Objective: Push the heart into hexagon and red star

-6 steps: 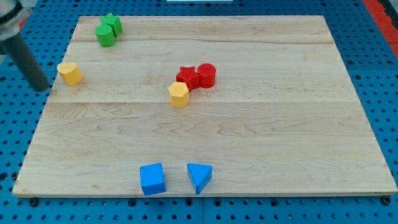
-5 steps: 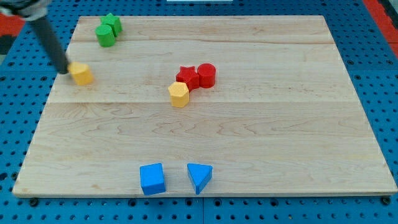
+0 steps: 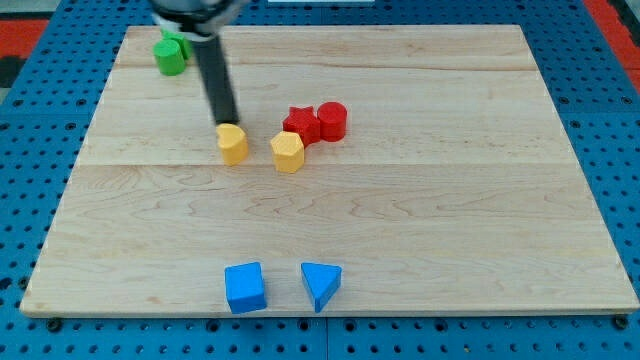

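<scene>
Our tip (image 3: 228, 124) rests against the upper-left edge of the yellow heart (image 3: 233, 144); being a bare rod, it has no claw to open and holds nothing, only contact. The heart lies left of centre on the board (image 3: 450, 220), just to the lower right of our tip. The yellow hexagon (image 3: 287, 152) sits near the heart on the view's right, with a clear gap between them; the red star (image 3: 301, 124) touches the hexagon's upper right. A red cylinder (image 3: 332, 121) adjoins the star on the right.

The deciding relation: the tip is above and only slightly left of the heart, while the hexagon lies to the heart's right, so we judge that a rightward push from the heart's left side would close the gap. The heart's long axis cannot be made out.

Elsewhere: green blocks (image 3: 171, 53) at top left, a blue cube (image 3: 245, 287) and blue triangle (image 3: 320, 284) at the bottom. No writing or labels are visible.
</scene>
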You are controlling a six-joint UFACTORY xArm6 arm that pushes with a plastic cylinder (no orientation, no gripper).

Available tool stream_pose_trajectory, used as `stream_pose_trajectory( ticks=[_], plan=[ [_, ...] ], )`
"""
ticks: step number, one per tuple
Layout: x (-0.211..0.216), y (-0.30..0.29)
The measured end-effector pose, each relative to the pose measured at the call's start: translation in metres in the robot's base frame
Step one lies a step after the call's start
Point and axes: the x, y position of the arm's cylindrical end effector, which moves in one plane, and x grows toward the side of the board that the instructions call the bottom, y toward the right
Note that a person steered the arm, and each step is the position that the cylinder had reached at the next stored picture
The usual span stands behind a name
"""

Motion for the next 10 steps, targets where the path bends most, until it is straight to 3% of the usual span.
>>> stream_pose_trajectory(
  ticks=[1,2,3,4,5,6,7,8,9,10],
  plan=[
    [-0.009,0.008],
    [-0.052,-0.059],
    [-0.064,-0.109],
    [-0.008,-0.131],
    [0.061,-0.056],
    [0.041,-0.007],
    [0.034,-0.012],
    [0.009,-0.092],
    [-0.027,-0.133],
    [-0.098,-0.201]
  ],
)
